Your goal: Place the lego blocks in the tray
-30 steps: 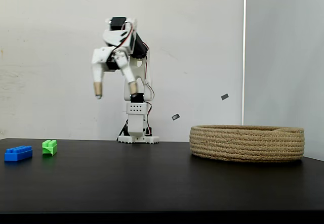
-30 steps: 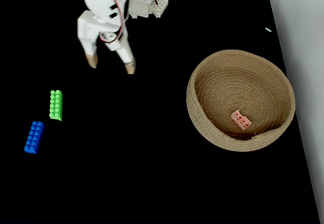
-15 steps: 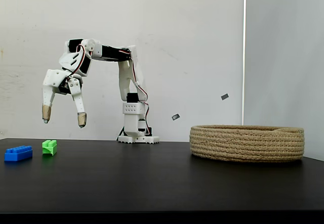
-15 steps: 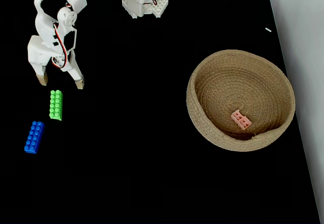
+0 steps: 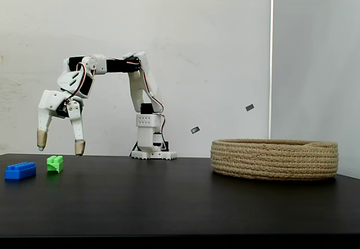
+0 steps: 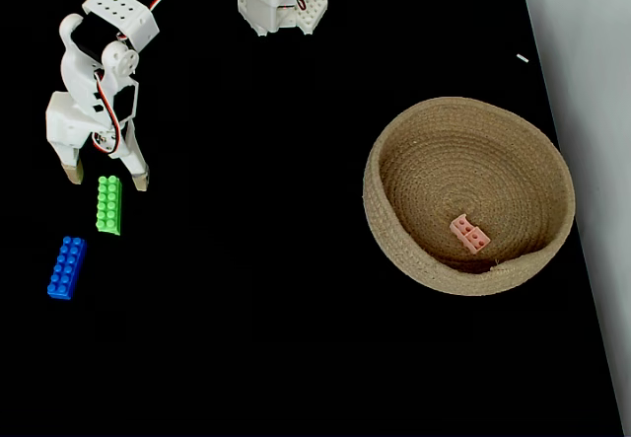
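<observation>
A green lego block (image 6: 108,204) lies on the black table at the left, also visible from the side (image 5: 54,163). A blue lego block (image 6: 66,267) lies just beyond it toward the left edge (image 5: 20,171). A pale pink block (image 6: 469,233) rests inside the tray (image 6: 394,151), a round coiled-rope basket at the right (image 5: 274,159). My white gripper (image 6: 105,177) hangs open above the far end of the green block, its tan-tipped fingers spread and holding nothing. From the side the gripper (image 5: 58,143) hovers a little above the table.
The arm's base (image 6: 281,3) stands at the table's back edge, shown from the side against a white wall (image 5: 152,139). The table's right edge (image 6: 572,210) runs close behind the basket.
The arm has swung from near its base out to the left and lowered. The open gripper now hangs over the green block. The blocks and basket have not moved.
</observation>
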Robot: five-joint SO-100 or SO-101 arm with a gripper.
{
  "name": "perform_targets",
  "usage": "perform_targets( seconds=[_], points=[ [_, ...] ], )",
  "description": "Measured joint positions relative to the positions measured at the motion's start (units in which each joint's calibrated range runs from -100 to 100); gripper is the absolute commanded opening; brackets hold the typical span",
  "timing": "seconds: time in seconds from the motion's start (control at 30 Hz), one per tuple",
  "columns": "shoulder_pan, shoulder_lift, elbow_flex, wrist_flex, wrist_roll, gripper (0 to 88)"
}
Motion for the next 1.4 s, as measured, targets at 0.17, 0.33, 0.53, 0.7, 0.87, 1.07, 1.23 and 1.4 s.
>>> perform_targets(
  seconds=[0.17, 0.33, 0.53, 0.7, 0.87, 1.07, 1.23, 1.4],
  points=[
    [-0.57, 0.0, 0.27, 0.0, -0.78, 29.4],
    [-1.38, 0.85, 1.5, 0.0, -1.37, 28.3],
    [-1.14, 1.87, 2.74, 0.0, -1.42, 27.7],
    [-1.3, 2.29, 2.92, 0.0, -1.37, 25.5],
    [-1.3, 2.97, 3.27, -1.95, -1.22, 8.9],
    [-1.38, 2.97, 6.01, -5.36, -2.44, 0.0],
    [-1.38, 2.46, 6.72, -6.25, -3.32, 0.0],
    [-5.46, -0.76, 6.89, -5.52, -7.08, 0.0]
  ],
)
